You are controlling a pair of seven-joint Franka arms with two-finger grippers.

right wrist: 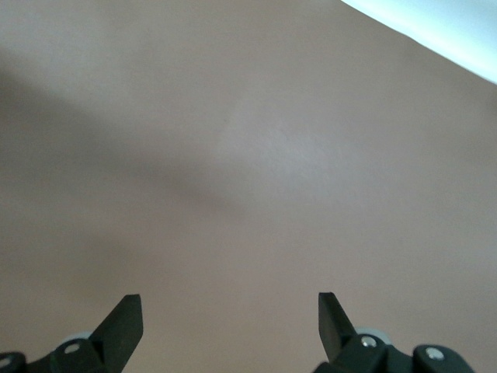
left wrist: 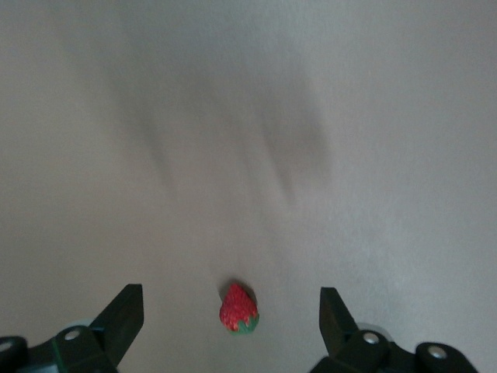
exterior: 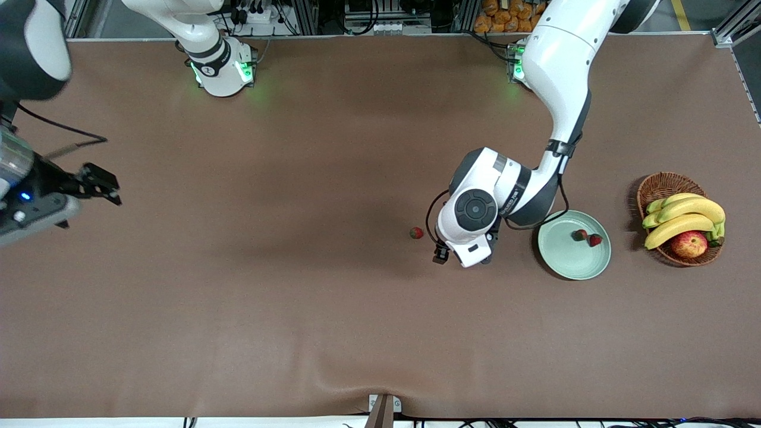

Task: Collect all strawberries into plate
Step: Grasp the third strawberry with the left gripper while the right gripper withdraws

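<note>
The table (exterior: 297,321) is covered in plain brown. Taking twelve o'clock as the side where the arm bases stand, the pale green plate (exterior: 572,268) lies toward the left arm's end of the table. Two strawberries (exterior: 579,235) rest on it side by side, close together in its one-to-three o'clock part.

The third strawberry (exterior: 416,232) lies alone on the bare table at about nine o'clock from the plate, well apart from it and toward the middle of the table.

The left gripper (exterior: 441,254) hangs low over the table between this berry and the plate, at roughly four o'clock from the berry and just beside it. Its jaws are spread wide and hold nothing. In the left wrist view the berry lies on the cloth in the gap between the two dark fingertips (left wrist: 124,311), touching neither, with its green cap turned toward the camera.

A wicker basket (exterior: 661,183) stands at three o'clock from the plate, near it but not touching. It holds a bunch of bananas (exterior: 684,215) and a red-yellow apple (exterior: 689,244).

The right arm is moving at its own end of the table. The right gripper (exterior: 102,184) is up over bare cloth, its jaws spread and empty.
</note>
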